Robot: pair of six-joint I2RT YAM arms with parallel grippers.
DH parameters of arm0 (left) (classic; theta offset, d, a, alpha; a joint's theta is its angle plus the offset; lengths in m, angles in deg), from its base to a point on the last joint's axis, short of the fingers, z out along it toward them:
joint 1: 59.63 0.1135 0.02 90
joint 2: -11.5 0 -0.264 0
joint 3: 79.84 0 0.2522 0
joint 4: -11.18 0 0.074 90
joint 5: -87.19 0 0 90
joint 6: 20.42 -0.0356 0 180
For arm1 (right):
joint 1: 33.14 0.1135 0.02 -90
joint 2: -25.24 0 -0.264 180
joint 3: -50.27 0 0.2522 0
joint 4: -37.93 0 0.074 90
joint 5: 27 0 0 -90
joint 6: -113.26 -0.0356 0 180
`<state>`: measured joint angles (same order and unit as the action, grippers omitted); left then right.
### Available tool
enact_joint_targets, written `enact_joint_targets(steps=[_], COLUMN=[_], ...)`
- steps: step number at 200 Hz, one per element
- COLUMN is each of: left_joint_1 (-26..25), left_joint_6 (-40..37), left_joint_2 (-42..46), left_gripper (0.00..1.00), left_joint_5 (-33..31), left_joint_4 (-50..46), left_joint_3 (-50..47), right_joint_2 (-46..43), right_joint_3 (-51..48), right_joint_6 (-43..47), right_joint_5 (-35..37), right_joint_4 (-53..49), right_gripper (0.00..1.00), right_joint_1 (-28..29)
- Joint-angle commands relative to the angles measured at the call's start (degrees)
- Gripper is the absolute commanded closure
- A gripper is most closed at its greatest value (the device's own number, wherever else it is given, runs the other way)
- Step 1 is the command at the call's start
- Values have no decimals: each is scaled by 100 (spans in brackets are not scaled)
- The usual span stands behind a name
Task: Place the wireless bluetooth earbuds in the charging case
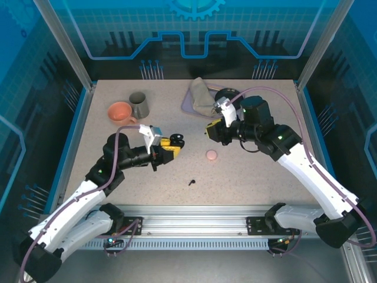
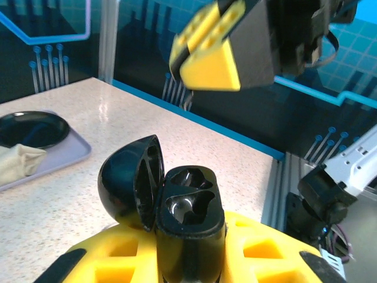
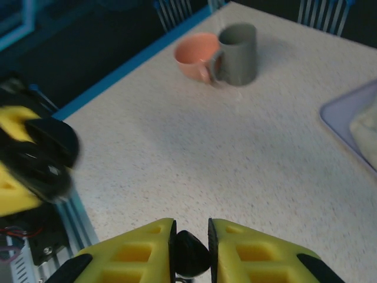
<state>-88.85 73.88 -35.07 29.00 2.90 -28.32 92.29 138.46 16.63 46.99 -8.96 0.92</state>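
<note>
My left gripper (image 1: 169, 147) is shut on the black charging case (image 2: 188, 206), which it holds upright above the table. The lid (image 2: 131, 181) is swung open to the left and both sockets are empty. My right gripper (image 3: 189, 237) is shut on a black earbud (image 3: 189, 254), pinched between its yellow fingers. In the top view the right gripper (image 1: 211, 131) hangs to the right of the case (image 1: 177, 140), a short gap apart. Another black earbud (image 1: 192, 182) lies on the table in front of both grippers.
A small pink round object (image 1: 211, 155) lies below the right gripper. An orange cup (image 1: 121, 112) and a grey mug (image 1: 139, 105) stand at the back left. A purple tray (image 1: 191, 105) with a cloth and a black dish (image 1: 227, 94) is at the back.
</note>
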Motion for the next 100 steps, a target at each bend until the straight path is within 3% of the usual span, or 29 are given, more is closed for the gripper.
enact_joint_targets(steps=[1,100], left_joint_1=[-185,-537], left_joint_6=[-190,-518], left_joint_2=[-219,-797], left_gripper=[100,100], left_joint_5=[143,295], left_joint_4=[269,679], left_joint_3=[344,580], right_joint_2=[-155,313], right_joint_3=[351,820], right_joint_6=[416,809], right_joint_5=[-686,-1154], right_joint_4=[60,-432], right_gripper=[77,78], right_joint_1=[-25,596])
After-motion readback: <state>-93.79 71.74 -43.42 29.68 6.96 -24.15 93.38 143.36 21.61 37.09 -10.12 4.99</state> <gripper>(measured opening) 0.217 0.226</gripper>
